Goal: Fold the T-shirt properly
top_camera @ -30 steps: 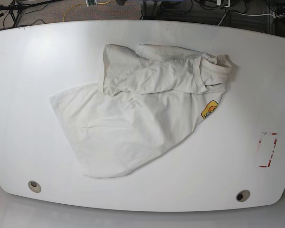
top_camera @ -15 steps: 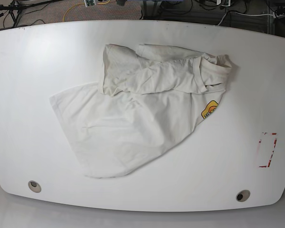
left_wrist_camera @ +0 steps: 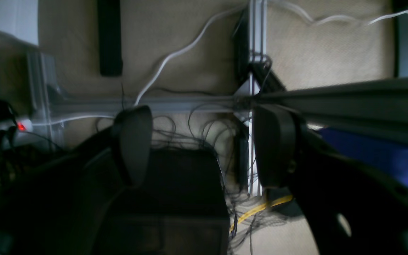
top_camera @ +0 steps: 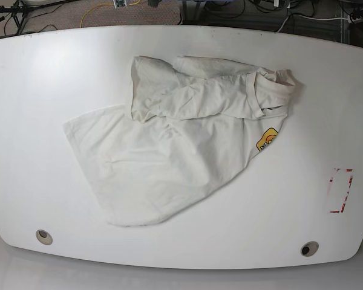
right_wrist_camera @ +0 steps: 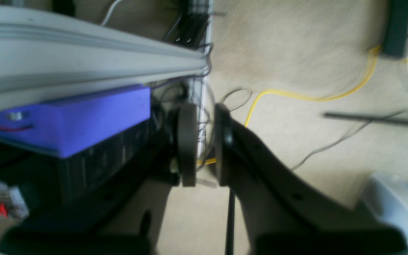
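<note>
- Off-white cotton, the T-shirt (top_camera: 169,151) lies crumpled on the white table (top_camera: 36,90), a little toward the far side of its middle, with no arm in the base view.
- Its lower body spreads toward the near left, while the upper part is folded over in a bunched band across the far side, with the collar end at the far right.
- A yellow-and-orange logo patch (top_camera: 267,140) shows at the shirt's right edge, just below the bunched part.
- A red-and-white tape mark (top_camera: 340,190) sits on the table well to the right of the shirt, and two round holes (top_camera: 43,236) sit near the table's near edge.
- The left gripper (left_wrist_camera: 202,145) hangs over carpeted floor and cables, off the table; its dark fingers (left_wrist_camera: 133,143) stand wide apart and hold nothing.
- The right gripper (right_wrist_camera: 202,145) is also over the floor, beside a purple block (right_wrist_camera: 73,117) under a grey rail; its fingers (right_wrist_camera: 186,141) are nearly together with a narrow gap, and nothing is between them.
- A yellow cable (right_wrist_camera: 310,95) runs across the carpet past the right gripper.
</note>
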`<act>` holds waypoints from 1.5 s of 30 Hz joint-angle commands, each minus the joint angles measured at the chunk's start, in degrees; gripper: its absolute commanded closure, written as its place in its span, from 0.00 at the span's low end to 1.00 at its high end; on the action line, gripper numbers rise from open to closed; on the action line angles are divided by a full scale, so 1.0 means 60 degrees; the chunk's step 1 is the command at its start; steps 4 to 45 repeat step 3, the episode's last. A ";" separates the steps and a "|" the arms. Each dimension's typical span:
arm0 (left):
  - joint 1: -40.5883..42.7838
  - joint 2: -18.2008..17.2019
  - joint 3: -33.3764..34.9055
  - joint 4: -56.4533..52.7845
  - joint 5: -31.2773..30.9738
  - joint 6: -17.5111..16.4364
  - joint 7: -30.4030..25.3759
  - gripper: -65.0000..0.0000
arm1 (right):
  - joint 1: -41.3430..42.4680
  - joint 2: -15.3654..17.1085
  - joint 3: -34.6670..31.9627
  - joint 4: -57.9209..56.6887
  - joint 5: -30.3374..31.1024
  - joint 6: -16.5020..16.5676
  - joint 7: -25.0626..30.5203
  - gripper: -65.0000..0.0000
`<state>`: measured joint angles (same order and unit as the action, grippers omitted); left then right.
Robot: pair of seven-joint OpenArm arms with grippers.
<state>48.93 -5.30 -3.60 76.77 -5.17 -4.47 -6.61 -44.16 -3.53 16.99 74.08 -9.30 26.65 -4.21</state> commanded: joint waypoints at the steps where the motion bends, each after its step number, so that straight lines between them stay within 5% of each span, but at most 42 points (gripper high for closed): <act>1: -0.0323 -0.0018 0.0006 -0.1096 -0.0040 -0.0010 -0.0195 0.37 | 0.0540 0.0303 0.0032 -0.0926 0.0077 0.0048 0.0196 0.87; 45: -0.0792 -0.0018 0.0006 -0.1784 -0.0040 -0.0024 -0.0195 0.37 | 0.0979 0.0391 0.0032 -0.1615 0.0077 0.0048 0.0196 0.87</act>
